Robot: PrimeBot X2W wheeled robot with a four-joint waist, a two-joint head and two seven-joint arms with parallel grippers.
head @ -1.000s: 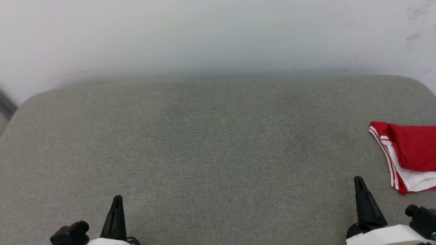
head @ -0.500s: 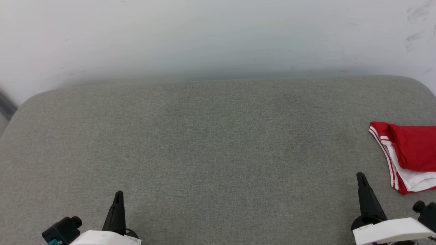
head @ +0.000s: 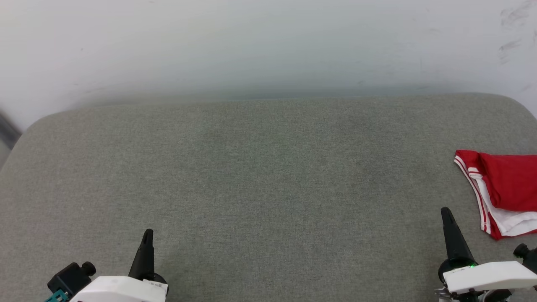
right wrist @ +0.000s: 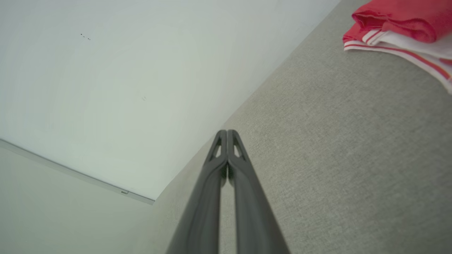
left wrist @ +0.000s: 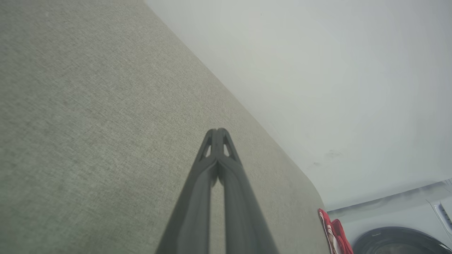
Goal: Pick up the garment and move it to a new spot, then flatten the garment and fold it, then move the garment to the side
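Note:
The garment, red with white and striped trim, lies folded at the right edge of the grey cushioned surface, partly cut off by the head view's border. It also appears at the top right of the right wrist view as a folded garment, and as a thin red sliver of garment far off in the left wrist view. My left gripper is shut and empty at the lower left. My right gripper is shut and empty at the lower right, a short way left of and nearer than the garment. Both pairs of fingers touch at the tips: left gripper, right gripper.
A pale wall rises behind the surface's far edge. A white appliance with a dark round door stands beyond the surface's right end. A dark strip shows at the far left.
Both grippers have moved slightly forward over the surface, more of their white wrists showing. The garment has stayed put.

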